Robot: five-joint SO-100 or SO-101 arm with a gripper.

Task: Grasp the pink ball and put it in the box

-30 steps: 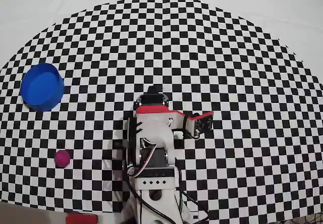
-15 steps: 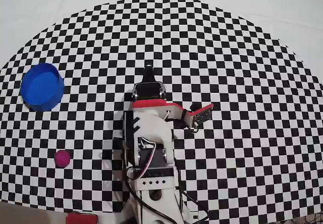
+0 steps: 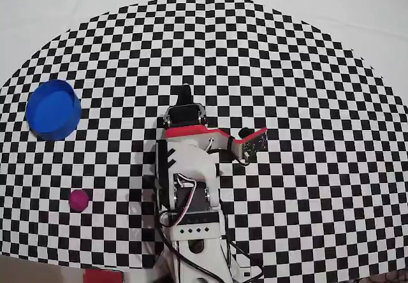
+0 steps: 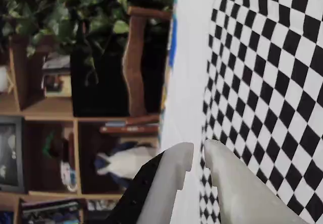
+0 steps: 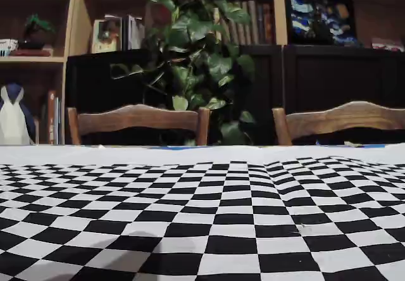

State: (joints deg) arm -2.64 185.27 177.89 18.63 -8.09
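- Since a second ago the arm [image 3: 188, 168] has stretched up the overhead view, its dark tip now beyond the red wrist.
- Overhead: the pink ball [image 3: 79, 199] lies on the checkered table [image 3: 306, 72], well left of the arm; the box [image 3: 53, 109] stands above the ball.
- Wrist: the jaws [image 4: 198, 159] are nearly together, empty.
- Fixed: table, chairs, shelves and a plant.

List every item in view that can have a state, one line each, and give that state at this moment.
pink ball: loose on the checkered cloth, not gripped, well apart from the arm in the overhead view.
box: upright, open at the top, nothing inside.
pincer: nearly shut with a slim gap, holding nothing, raised off the cloth in the wrist view.
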